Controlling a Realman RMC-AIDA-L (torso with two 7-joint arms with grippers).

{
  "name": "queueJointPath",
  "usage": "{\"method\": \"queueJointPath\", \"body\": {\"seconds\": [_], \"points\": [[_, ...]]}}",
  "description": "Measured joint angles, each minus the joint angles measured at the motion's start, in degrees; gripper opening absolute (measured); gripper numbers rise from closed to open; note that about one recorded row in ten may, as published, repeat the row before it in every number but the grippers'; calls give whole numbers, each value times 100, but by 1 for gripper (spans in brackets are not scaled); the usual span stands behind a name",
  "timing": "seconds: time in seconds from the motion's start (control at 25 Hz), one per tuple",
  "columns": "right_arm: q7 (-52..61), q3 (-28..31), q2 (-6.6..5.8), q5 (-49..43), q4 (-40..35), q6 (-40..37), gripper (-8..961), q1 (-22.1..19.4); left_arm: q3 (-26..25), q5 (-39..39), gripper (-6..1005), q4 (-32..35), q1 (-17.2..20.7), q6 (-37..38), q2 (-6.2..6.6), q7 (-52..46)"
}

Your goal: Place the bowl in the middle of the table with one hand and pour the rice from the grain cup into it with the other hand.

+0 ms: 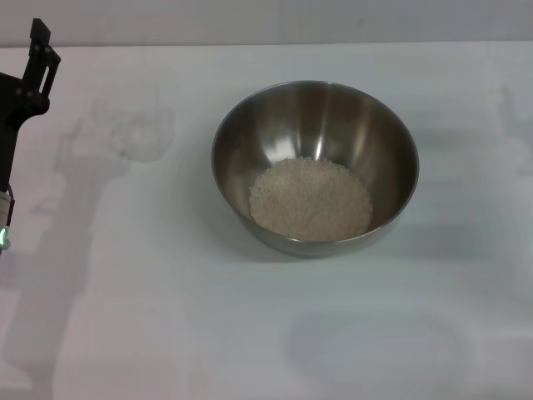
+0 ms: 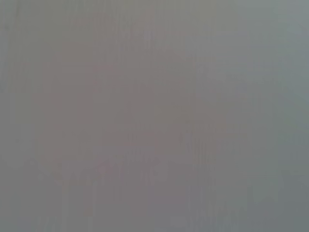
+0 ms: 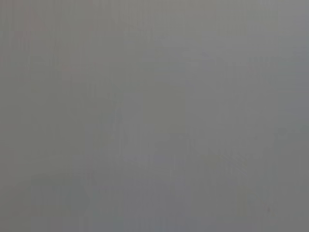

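Observation:
The steel bowl (image 1: 315, 133) stands near the middle of the white table (image 1: 250, 333). A round heap of pale rice (image 1: 311, 198) lies on its bottom. The clear grain cup (image 1: 133, 129) stands on the table to the left of the bowl, faint against the white, and looks empty. My left gripper (image 1: 39, 52) is at the far left edge, up and left of the cup and apart from it. The right gripper is out of view. Both wrist views show only flat grey.
The left arm's dark body (image 1: 10, 125) runs down the left edge with a green light low on it. Shadows of the arms fall on the table at left and right.

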Motion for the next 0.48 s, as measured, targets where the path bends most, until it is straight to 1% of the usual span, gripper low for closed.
{"method": "queueJointPath", "body": {"seconds": [0.16,0.32,0.48], "points": [[31,-8,-10,-31,5,20,671,-10,-21,-15,817,-7,10,-1,2,4],[39,-19,-55,-252,26,23,683,18,-158,-42,820,-28,52,5,-11,-9],[63,-3,-69,-289,8,15,697,45,-162,-47,821,-14,60,26,-13,-17]]}}
